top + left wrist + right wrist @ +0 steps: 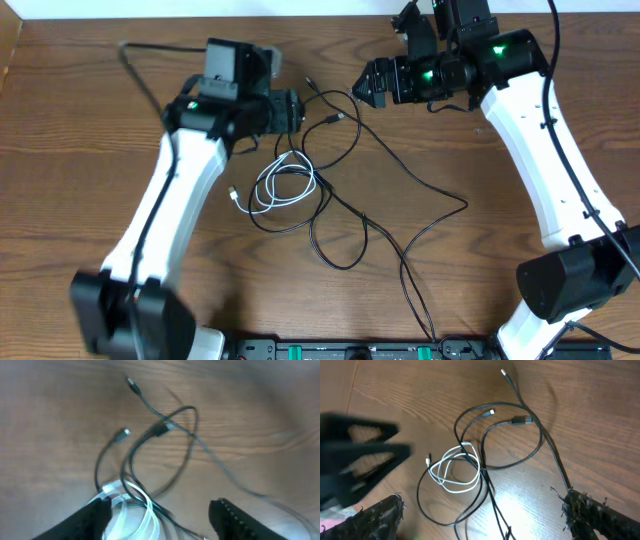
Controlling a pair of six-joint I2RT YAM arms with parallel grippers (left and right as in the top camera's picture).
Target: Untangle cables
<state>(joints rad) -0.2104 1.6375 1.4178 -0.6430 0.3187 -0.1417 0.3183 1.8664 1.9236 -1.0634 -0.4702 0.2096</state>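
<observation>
A white cable [283, 187] lies coiled in loops on the wooden table, tangled with two long black cables [345, 215] that loop around and through it. Black plug ends lie near the top of the tangle [335, 119]. My left gripper [297, 110] is open and empty, hovering above the upper left of the tangle; in the left wrist view the white cable [132, 505] shows between its fingers [160, 517]. My right gripper [362, 85] is open and empty, above the upper right. The right wrist view shows the white cable [455, 470] and black loops [512, 442] below its fingers [482, 520].
One black cable runs on to the right and down toward the front edge [425, 320]. A thicker black arm cable [135, 70] lies at the back left. A black rail [350, 350] runs along the table's front edge.
</observation>
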